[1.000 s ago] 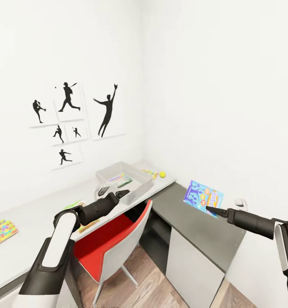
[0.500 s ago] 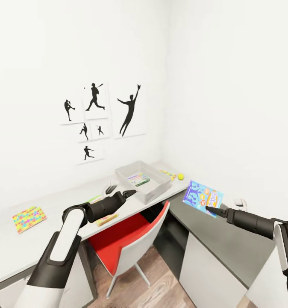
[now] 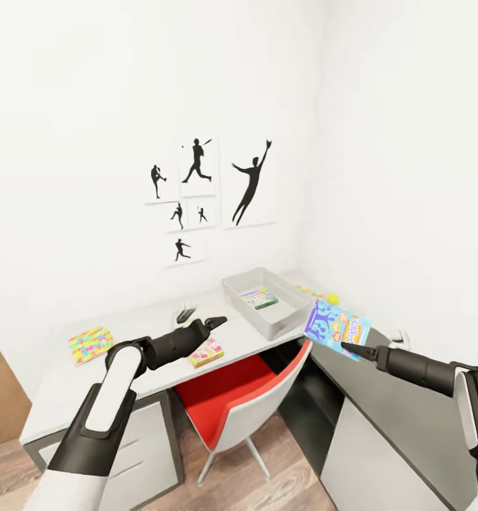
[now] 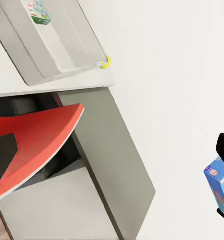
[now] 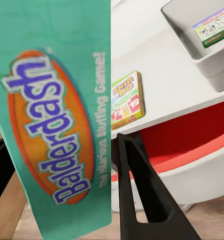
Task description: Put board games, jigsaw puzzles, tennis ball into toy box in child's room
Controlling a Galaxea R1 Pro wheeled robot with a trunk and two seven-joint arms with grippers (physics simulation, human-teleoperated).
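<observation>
Toy box (image 3: 293,323) on table (image 3: 140,330), chair (image 3: 249,401) beneath.

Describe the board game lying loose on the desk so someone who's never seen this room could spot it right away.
Find the long pale grey desk under the black sports silhouette pictures. Near its front edge, just above the red chair, lies the yellow Skip-Bo box. Unlike the flat pastel jigsaw puzzle further along the desk, it is a thicker printed box, and unlike the game in the grey toy box, it lies loose on the desktop.

Bright, even, flat simulator light; white walls (image 3: 381,142) near blown out. Soft shadow under counter (image 3: 147,341). Straight lines stay straight toward head-view edges. Soft focus throughout.
</observation>
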